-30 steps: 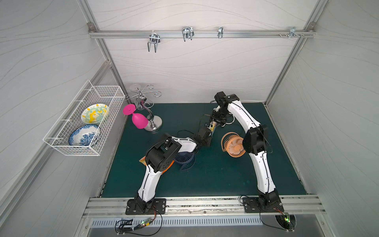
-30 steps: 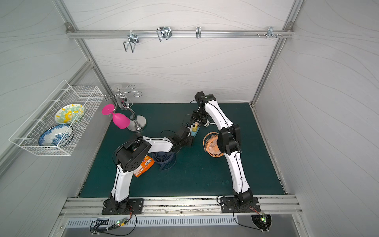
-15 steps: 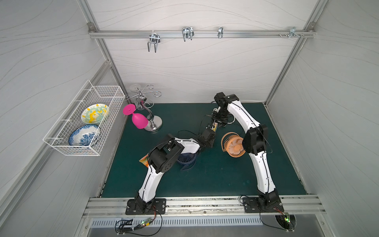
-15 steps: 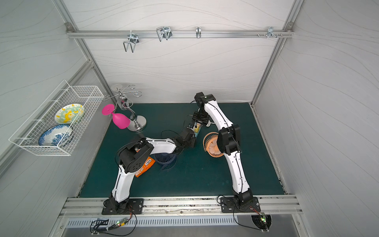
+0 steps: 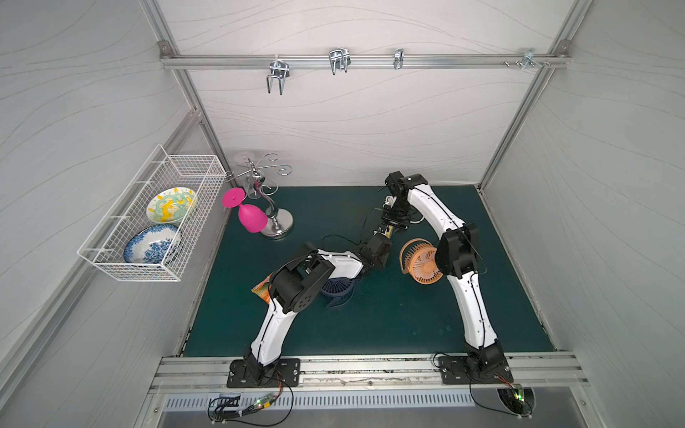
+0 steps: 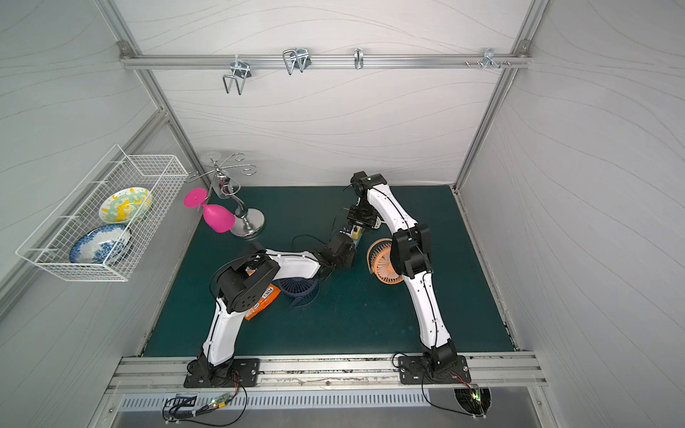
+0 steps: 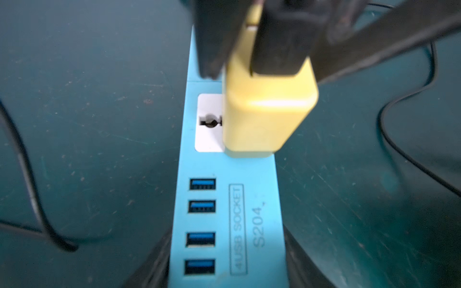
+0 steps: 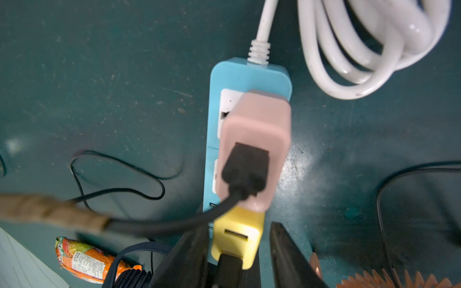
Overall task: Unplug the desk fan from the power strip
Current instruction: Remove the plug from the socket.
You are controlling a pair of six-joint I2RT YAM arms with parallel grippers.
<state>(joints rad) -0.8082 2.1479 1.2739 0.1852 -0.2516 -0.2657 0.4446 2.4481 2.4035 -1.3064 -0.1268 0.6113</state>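
Light-blue power strip (image 8: 249, 74) is lying flat on the green bench (image 5: 389, 315), towards the back middle, with its coiled white cord (image 8: 349, 49) just beside it. A pink plug (image 8: 254, 124) sits in the socket at the cord end and a yellow plug (image 7: 267, 112) in the one next to the USB ports. Left end effector (image 7: 227, 261) is clamped on the strip's USB end. Right end effector (image 8: 238, 228) sits narrow around the yellow plug: one finger touching, can't tell whether it's actually gripping.
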